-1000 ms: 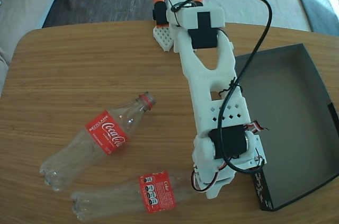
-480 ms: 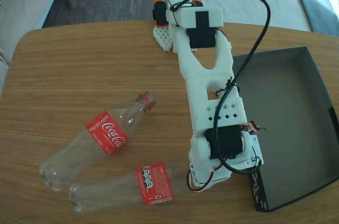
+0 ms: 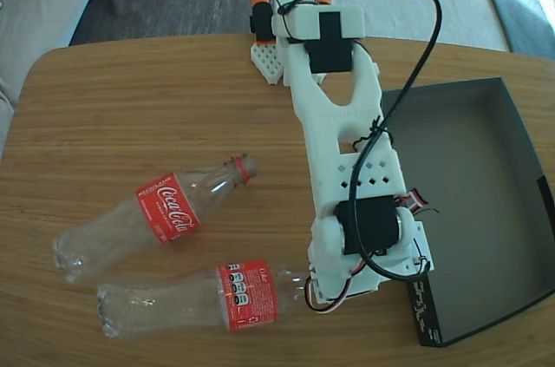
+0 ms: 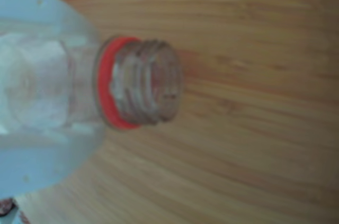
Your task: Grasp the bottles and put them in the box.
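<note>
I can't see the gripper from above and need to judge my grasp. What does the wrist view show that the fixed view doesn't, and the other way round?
Only the wrist view: the nearer bottle's open threaded mouth close up, capless, red neck ring behind it, blurred pale gripper parts at the left edge; whether the gripper is closed cannot be told.

Only the fixed view: the second Coca-Cola bottle, the empty box, the white arm hiding the nearer bottle's neck.

Both: the nearer bottle lying on the wooden table.

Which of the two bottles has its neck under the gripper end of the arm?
The lower bottle in the fixed view; its neck disappears beneath the arm. The upper bottle lies apart from the arm.
</note>
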Available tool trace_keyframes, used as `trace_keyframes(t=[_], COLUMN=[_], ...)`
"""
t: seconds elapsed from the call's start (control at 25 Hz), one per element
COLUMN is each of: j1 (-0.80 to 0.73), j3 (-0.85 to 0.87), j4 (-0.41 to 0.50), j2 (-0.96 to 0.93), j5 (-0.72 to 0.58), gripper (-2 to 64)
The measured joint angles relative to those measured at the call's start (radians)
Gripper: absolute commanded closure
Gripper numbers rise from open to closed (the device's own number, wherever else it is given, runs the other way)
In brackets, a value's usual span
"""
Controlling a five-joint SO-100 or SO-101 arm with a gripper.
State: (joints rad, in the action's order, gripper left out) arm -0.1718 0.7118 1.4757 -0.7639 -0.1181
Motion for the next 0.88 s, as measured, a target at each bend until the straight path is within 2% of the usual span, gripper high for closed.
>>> trace_keyframes(t=[0.72, 0.88], j1=[-0.002, 0.009], j3=[0.000, 0.000], j4=[0.000, 0.000], j2=[0.000, 0.000], j5=[0.000, -0.043], gripper=[47.1, 40.0])
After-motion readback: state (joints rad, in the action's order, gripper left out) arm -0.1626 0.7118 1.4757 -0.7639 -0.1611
